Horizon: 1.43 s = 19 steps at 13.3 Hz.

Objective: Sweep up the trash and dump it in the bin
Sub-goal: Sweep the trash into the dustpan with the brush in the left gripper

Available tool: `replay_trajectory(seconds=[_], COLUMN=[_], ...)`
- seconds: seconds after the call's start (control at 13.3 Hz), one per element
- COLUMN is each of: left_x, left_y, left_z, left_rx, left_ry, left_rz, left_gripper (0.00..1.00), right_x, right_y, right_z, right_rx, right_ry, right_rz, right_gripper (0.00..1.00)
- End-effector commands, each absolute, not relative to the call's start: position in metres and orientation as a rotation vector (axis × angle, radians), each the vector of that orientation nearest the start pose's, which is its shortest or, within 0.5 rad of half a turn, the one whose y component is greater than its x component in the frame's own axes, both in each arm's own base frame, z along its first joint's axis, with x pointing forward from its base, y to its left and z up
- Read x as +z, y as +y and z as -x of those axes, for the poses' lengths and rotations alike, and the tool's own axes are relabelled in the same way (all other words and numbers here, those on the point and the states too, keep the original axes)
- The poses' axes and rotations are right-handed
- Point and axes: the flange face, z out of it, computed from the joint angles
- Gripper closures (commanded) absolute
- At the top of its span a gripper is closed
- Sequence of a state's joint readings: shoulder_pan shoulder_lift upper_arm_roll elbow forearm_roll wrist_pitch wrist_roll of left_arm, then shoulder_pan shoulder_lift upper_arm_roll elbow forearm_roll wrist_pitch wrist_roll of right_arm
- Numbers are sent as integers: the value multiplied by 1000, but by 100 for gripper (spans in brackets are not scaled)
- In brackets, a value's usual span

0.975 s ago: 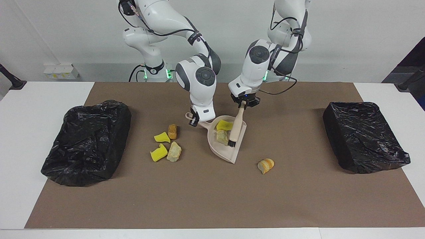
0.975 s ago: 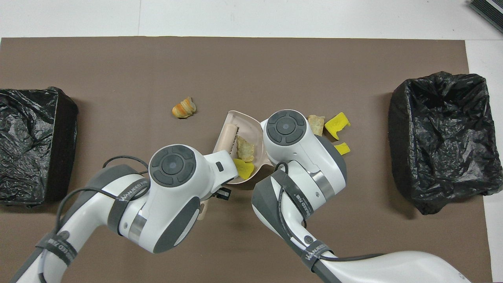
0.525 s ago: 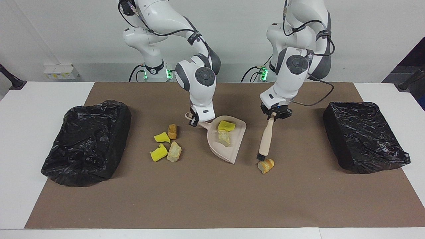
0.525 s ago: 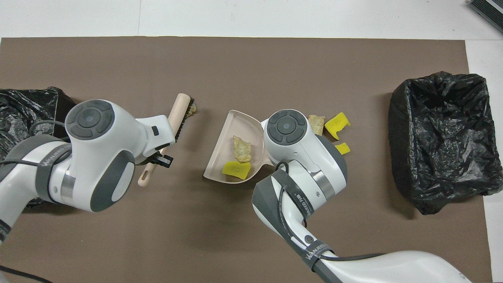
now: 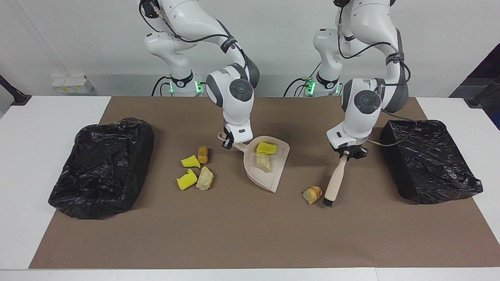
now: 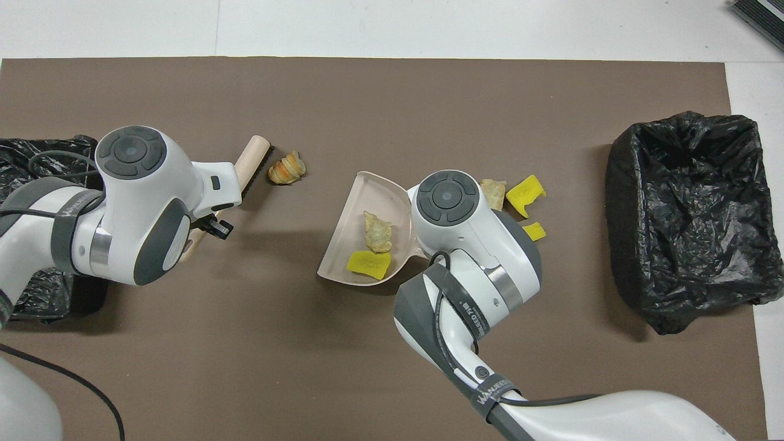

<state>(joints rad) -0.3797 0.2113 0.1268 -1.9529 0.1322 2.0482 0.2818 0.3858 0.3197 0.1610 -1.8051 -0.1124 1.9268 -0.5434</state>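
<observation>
Facing view, read from its left to its right: your brown mat (image 5: 250, 234) covers a white table (image 5: 47, 113) before a pale wall. At the right arm's end sits a black-lined bin (image 5: 102, 168). Beside it lie four trash pieces (image 5: 195, 168), two yellow and two tan.

Next, your right gripper (image 5: 225, 143) is clenched on the handle of the beige dustpan (image 5: 269, 173), which rests on the mat with a yellow sponge chunk (image 5: 266, 148) and a tan lump (image 5: 262, 161) inside.

An orange-brown bread lump (image 5: 313, 194) lies on the mat, farther from the robots than the dustpan's handle. Just beside it, bristles down at the mat, stands the brush (image 5: 334, 182), tilted, its handle grasped by your left gripper (image 5: 347, 153).

A second black-lined bin (image 5: 427, 160) sits at the left arm's end.

One second ago your brush stood in the dustpan; it has since swung out toward the left arm's end, past the bread lump. The dustpan has not moved.
</observation>
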Motion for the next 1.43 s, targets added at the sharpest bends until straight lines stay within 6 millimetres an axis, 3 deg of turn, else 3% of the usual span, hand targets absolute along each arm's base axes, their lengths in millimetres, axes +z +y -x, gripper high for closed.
replay_trajectory(seconds=[0.0,0.3,0.67,0.82,0.97,1.35], left_x=[367,366,370,384,406,413], left_y=[-165,-211,-279,-283,-271,-270], left_z=[-544,-516,-467,-471,-473,-460], left_rx=[199,200,252,249,263,298], left_ry=[1024,1212,1191,1096,1011,380], left_rz=[2803,2757,2873,2945,2978,3075], left_gripper=[100,100,100,100,100,100], right_x=[354,354,355,354,354,362], right_y=[303,303,302,302,302,290], right_z=[-531,-531,-531,-531,-531,-535], right_rx=[292,292,289,292,294,301], right_ry=[-1687,-1687,-1683,-1684,-1683,-1658], right_rz=[2718,2718,2719,2719,2718,2737], right_gripper=[100,100,100,100,100,100])
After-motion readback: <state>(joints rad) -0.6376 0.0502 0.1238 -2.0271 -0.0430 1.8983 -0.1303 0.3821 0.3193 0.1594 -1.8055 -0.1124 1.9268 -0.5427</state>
